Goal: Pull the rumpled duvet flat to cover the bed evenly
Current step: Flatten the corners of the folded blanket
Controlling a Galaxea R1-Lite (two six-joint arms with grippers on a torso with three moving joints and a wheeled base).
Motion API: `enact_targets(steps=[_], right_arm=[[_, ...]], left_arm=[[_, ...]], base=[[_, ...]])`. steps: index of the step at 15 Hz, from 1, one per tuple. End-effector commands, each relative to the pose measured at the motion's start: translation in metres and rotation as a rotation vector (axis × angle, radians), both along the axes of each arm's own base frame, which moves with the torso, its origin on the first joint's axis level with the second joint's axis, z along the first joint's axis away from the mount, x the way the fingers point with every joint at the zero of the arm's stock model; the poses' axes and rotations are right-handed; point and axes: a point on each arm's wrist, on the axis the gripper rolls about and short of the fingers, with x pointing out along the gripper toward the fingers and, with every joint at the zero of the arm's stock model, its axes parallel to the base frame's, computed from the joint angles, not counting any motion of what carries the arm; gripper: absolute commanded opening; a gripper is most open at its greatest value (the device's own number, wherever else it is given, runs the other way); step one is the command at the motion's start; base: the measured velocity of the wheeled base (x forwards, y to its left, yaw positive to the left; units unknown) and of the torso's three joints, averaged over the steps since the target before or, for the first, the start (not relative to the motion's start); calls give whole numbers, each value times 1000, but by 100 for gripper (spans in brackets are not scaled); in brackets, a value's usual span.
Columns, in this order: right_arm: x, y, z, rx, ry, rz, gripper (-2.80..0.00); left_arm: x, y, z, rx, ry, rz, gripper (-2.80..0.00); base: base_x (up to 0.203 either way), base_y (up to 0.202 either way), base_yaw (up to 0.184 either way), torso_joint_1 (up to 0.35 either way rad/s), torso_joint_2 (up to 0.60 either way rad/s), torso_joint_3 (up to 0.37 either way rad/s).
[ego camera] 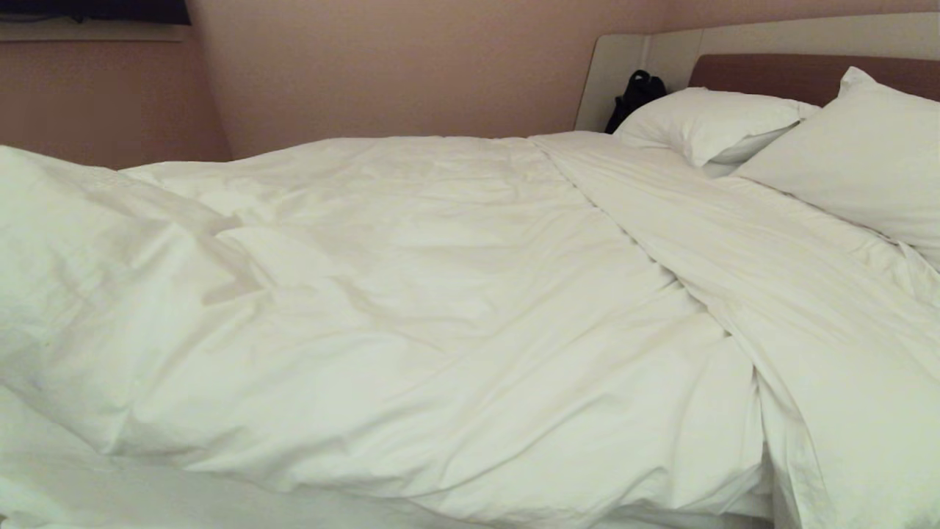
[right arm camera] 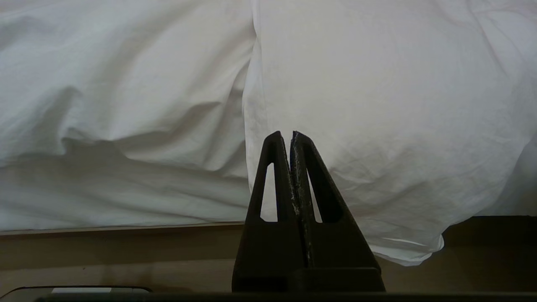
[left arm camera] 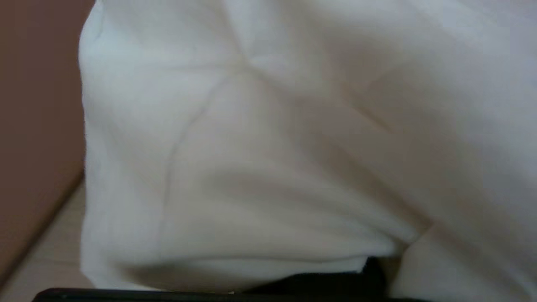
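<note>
A white duvet (ego camera: 411, 308) lies over most of the bed (ego camera: 778, 44), still rumpled, with a long fold running toward two pillows (ego camera: 800, 139) at the headboard and bunched cloth at the near left; spreading seems partly done, smoothing remains; the left gripper (left arm camera: 335, 279) is buried under duvet fabric, closed, seemingly pinching it though its fingertips are hidden; the right gripper (right arm camera: 291, 138) hangs closed and empty beside the bed's edge; neither arm appears from the head camera.

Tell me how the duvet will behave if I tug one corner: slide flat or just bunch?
Likely floppy: the duvet lies in soft creases, so a corner pull probably stretches locally. Its puffy bulk suggests drag. The fold beside the pillows may stay.
</note>
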Motion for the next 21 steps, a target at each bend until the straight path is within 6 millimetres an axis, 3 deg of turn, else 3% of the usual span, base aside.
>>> enact_targets(steps=[1,5,10,11,15,21], right_arm=[[0,0,0,0,-1,0,-280],[0,0,0,0,-1,0,-280],[0,0,0,0,-1,0,-280],[0,0,0,0,-1,1,-280],[0,0,0,0,-1,0,-280],[0,0,0,0,-1,1,-280]], left_arm=[[4,17,-29,56,53,3,-280],[6,26,-52,163,105,-10,-280],[9,29,-61,181,108,-9,-280],[8,28,-61,175,112,-11,0],[3,22,-53,191,119,-15,0],[-17,-4,-33,203,129,-26,0]], base=[[0,0,0,0,0,0],[0,0,0,0,0,0],[0,0,0,0,0,0],[0,0,0,0,0,0],[0,0,0,0,0,0],[0,0,0,0,0,0]])
